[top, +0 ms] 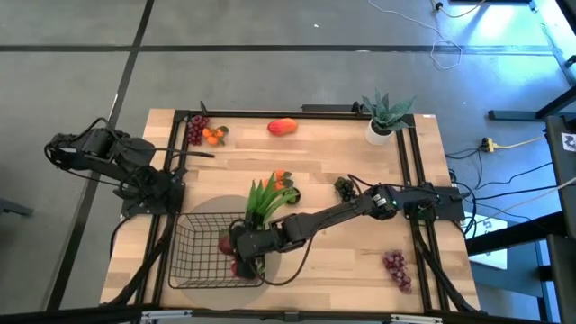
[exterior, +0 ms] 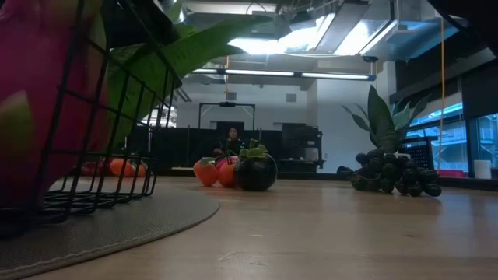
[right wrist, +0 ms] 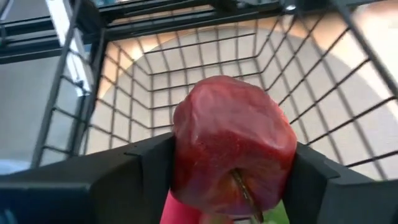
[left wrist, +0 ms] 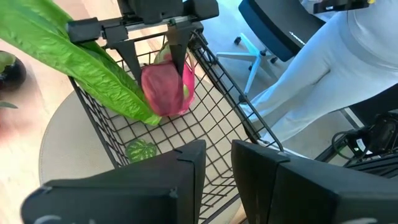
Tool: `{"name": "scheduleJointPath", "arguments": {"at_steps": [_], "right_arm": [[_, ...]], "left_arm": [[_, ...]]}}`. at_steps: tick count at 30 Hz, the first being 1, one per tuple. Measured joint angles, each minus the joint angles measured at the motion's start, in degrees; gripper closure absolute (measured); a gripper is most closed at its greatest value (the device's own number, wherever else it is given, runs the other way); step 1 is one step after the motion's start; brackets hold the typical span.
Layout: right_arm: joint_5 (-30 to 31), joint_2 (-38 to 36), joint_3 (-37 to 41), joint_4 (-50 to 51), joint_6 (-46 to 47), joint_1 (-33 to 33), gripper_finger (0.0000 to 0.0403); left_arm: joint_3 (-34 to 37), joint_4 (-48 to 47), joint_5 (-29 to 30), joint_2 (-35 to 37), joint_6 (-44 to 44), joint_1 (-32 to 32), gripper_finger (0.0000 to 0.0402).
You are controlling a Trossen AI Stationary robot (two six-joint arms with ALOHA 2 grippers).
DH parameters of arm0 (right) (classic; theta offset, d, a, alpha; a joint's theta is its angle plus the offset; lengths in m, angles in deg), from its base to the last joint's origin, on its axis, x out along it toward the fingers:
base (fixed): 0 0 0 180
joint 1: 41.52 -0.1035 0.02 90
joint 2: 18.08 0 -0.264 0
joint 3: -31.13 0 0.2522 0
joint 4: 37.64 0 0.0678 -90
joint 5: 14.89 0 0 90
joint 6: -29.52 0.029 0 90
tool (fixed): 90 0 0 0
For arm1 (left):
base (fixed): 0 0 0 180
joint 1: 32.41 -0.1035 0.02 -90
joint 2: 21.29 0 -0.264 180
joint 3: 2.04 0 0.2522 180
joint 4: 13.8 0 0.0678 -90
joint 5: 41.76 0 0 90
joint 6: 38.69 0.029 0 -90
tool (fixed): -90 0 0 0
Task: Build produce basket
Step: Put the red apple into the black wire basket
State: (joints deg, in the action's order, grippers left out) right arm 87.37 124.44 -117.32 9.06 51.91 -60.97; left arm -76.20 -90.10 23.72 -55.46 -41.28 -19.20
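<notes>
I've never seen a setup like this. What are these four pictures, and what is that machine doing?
Two robot arms work at a wooden table, filling a wire basket with toy produce. One camera looks down from above, one sits at table height, and one rides on each wrist. The right gripper reaches into the basket, opening at a red apple. The left gripper waits at the table's left edge, open. Green leafy stalks already lean in the basket. Grapes, oranges, a mango and a potted plant lie around.

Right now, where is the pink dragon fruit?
The pink dragon fruit is in the right side of the basket, beside the green leafy stalks in the high view.
</notes>
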Motion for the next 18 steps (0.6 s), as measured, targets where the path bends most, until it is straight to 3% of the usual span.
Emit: {"name": "scheduleJointPath", "arguments": {"at_steps": [10,18], "right_arm": [[-6.3,0.0,0.0,0.6,4.5,1.1,0.0163],[-6.1,0.0,0.0,0.7,3.2,1.1,0.0206]], "left_arm": [[0.0,0.0,0.0,0.0,0.0,0.0,0.0335],[0.0,0.0,0.0,0.0,0.0,0.0,0.0335]]}}
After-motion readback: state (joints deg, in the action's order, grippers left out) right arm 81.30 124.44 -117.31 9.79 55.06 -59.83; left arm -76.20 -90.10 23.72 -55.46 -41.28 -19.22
